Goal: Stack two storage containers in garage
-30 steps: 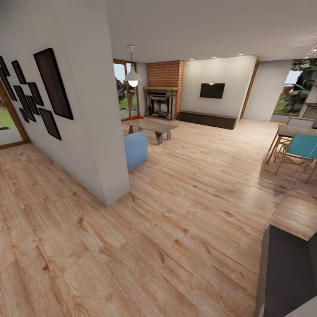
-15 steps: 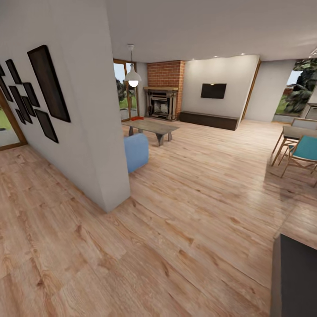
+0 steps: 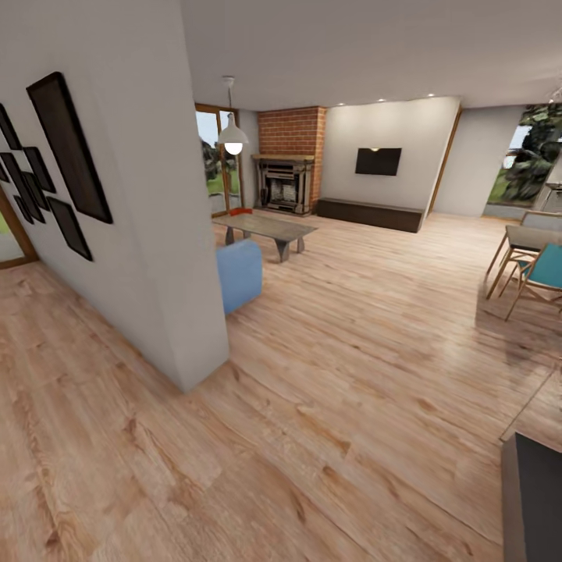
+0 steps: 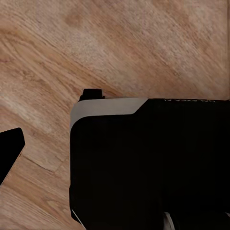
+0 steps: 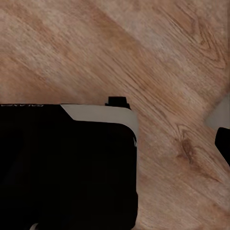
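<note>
I am looking across the living room's light wood plank floor (image 3: 336, 351) toward a red brick fireplace (image 3: 290, 160) and a black wall TV (image 3: 378, 161). A small orange-red patch, one storage container (image 3: 241, 211), sits behind the far end of a low grey coffee table (image 3: 268, 227). It is too far off to make out more of it. The garage is out of view. Both wrist views look down at the wood planks and my black base (image 4: 148, 163) (image 5: 67, 167). A dark tip (image 4: 9, 151) (image 5: 224, 143) pokes in at the edge of each, too little to read either gripper's state.
A white partition wall (image 3: 156, 234) hung with dark picture frames (image 3: 69, 144) stands close on my left, its corner near the floor's middle. A blue sofa (image 3: 238, 273) sits behind it. Wooden chairs with teal seats (image 3: 538, 273) and a table are at right. A dark counter corner (image 3: 535, 499) fills the lower right.
The whole head view has shifted, so the camera has moved: the partition wall looms larger at left and the dark counter has slid toward the lower right corner. Nothing in the room itself moved.
</note>
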